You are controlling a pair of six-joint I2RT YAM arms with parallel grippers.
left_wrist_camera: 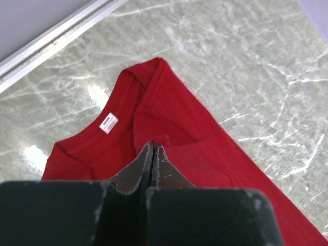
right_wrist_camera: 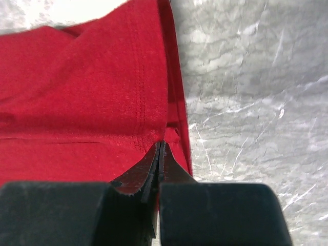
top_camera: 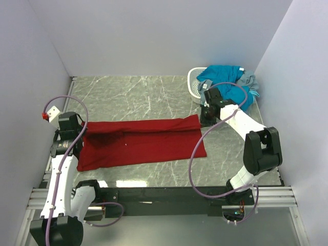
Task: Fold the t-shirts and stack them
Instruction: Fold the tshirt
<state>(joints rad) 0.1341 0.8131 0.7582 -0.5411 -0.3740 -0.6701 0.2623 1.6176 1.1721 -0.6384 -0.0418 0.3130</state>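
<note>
A dark red t-shirt [top_camera: 143, 142] lies spread lengthwise across the marble table, its far long edge folded toward the middle. My left gripper [top_camera: 83, 134] is shut on the red cloth near the collar; the left wrist view shows its closed tips [left_wrist_camera: 153, 146] pinching a fold just below the white neck label [left_wrist_camera: 108, 123]. My right gripper [top_camera: 204, 122] is shut on the shirt's far right hem corner, seen pinched in the right wrist view [right_wrist_camera: 161, 144]. Teal-blue and grey t-shirts [top_camera: 230, 84] are heaped at the back right.
A small white perforated basket [top_camera: 193, 85] stands at the back right, partly under the teal-blue heap. Grey walls close in the table on the left, back and right. A metal rail [top_camera: 164, 197] runs along the near edge.
</note>
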